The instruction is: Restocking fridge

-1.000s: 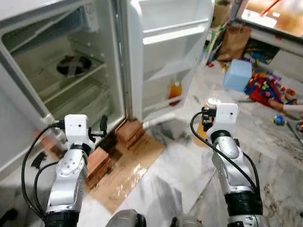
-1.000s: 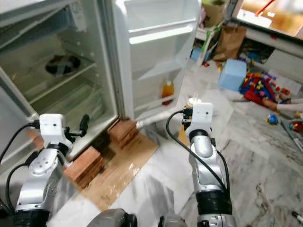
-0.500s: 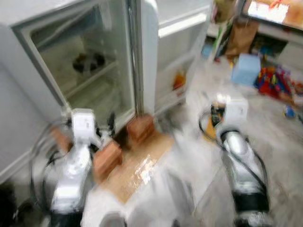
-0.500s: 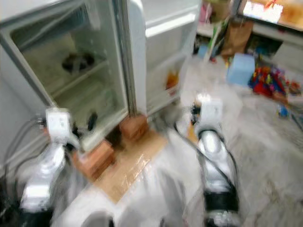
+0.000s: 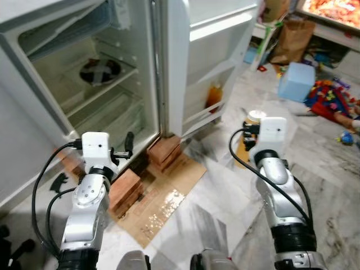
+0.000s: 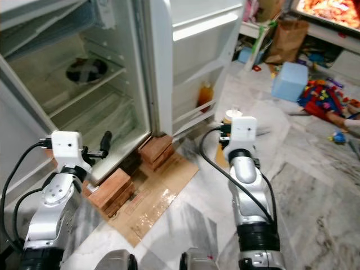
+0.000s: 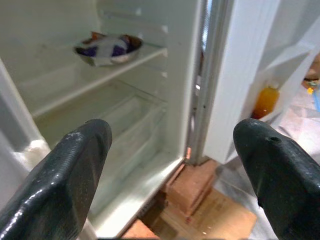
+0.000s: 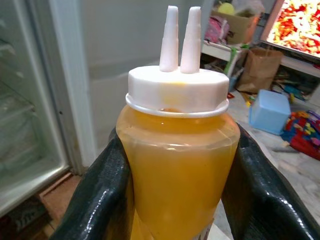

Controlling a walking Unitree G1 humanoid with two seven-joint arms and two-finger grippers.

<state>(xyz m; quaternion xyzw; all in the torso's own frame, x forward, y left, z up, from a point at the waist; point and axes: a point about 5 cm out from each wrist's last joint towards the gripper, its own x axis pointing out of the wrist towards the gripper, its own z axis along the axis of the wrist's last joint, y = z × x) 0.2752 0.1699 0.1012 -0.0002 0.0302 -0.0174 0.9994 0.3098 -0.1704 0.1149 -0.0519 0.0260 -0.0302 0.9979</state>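
Between the right gripper's (image 8: 175, 165) clenched fingers stands an orange squeeze bottle (image 8: 177, 150) — white twin-spouted cap, probably sauce — left gripper's (image 7: 175, 165) fingers released.

Fridge (image 5: 185, 67) glossy white plastic; bottle (image 8: 177, 165) clear plastic, matt white cap; floor (image 5: 326, 169) polished marble; bricks (image 5: 166, 152) rough; cardboard (image 5: 163, 205) matt, glossy tape.

Two silver metal arms, jointed in rounded segments with dark collars near the base. Each wrist carries a white boxy camera housing with a small dark dot on its face. Black cables loop from each housing back along the forearm. Left gripper (image 7: 172, 165): two thick glossy black fingers (image 7: 65, 170), scuffed pale at the tips. Right gripper (image 8: 177, 175): matching glossy black fingers (image 8: 100, 195).
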